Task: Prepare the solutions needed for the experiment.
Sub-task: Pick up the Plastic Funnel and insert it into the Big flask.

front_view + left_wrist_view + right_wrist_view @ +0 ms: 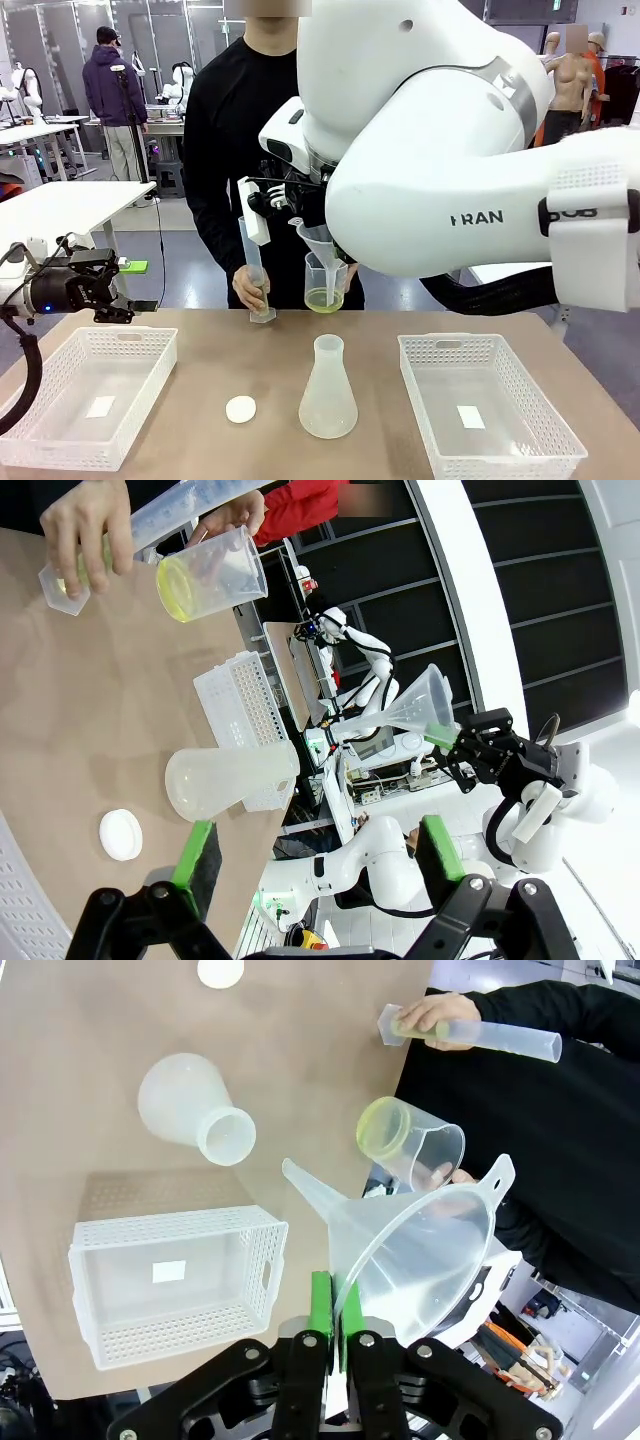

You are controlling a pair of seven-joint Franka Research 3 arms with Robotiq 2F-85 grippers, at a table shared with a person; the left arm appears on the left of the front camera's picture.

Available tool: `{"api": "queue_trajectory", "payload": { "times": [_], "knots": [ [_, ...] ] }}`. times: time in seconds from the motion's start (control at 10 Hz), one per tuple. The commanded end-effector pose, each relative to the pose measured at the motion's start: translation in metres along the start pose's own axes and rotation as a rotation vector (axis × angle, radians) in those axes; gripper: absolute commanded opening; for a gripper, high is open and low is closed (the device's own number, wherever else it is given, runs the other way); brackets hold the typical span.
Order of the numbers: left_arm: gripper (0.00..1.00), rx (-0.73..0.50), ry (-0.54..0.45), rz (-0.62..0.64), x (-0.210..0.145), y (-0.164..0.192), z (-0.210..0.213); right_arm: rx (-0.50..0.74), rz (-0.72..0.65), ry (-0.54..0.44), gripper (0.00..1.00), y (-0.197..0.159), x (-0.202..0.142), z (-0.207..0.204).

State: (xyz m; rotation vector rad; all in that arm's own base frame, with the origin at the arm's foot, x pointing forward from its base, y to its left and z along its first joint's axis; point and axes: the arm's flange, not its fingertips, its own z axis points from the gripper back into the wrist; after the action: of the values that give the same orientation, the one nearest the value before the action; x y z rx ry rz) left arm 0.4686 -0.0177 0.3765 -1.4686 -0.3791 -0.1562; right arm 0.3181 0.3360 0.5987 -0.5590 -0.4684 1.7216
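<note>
The solution (pixel 323 298) is a shallow yellow-green layer in a clear beaker (pixel 326 280) that the person holds tilted above the table's far edge; the beaker (pixel 415 1147) also sits just beyond my funnel. Their other hand grips a graduated cylinder (pixel 254 262) standing on the table. My right gripper (pixel 335 1308) is shut on the rim of a clear funnel (pixel 420 1260), held in the air close to the beaker. The funnel (pixel 320 240) hangs above a frosted conical flask (pixel 327 390). My left gripper (pixel 318 855) is open and empty, off the table's left edge (pixel 110 290).
A white round cap (pixel 241 408) lies left of the flask. Two white mesh baskets (pixel 90 395) (pixel 490 415) flank the middle, each holding only a small label. My right arm's bulk fills the upper right of the front view.
</note>
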Motion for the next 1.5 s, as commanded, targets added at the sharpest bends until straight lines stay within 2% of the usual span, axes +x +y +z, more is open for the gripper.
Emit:
{"api": "queue_trajectory", "payload": {
  "times": [0.0,0.1,0.2,0.7,1.4],
  "knots": [
    [1.00,0.002,0.007,-0.006,-0.001,-0.003,0.001,-0.014,0.016,-0.036,0.04,0.012,-0.003,0.004],
    [1.00,0.002,0.007,-0.006,-0.001,-0.003,0.001,-0.003,0.041,-0.014,0.04,0.013,-0.001,0.008],
    [1.00,0.002,0.007,-0.006,-0.001,-0.003,0.001,-0.006,0.003,-0.004,0.04,0.002,0.001,0.003],
    [1.00,0.002,0.007,-0.006,-0.001,-0.003,0.001,0.004,-0.002,0.000,0.04,0.010,0.001,-0.005],
    [1.00,0.002,0.007,-0.006,-0.001,-0.003,0.001,0.052,-0.044,-0.056,0.04,0.028,-0.003,-0.035]
  ]
}}
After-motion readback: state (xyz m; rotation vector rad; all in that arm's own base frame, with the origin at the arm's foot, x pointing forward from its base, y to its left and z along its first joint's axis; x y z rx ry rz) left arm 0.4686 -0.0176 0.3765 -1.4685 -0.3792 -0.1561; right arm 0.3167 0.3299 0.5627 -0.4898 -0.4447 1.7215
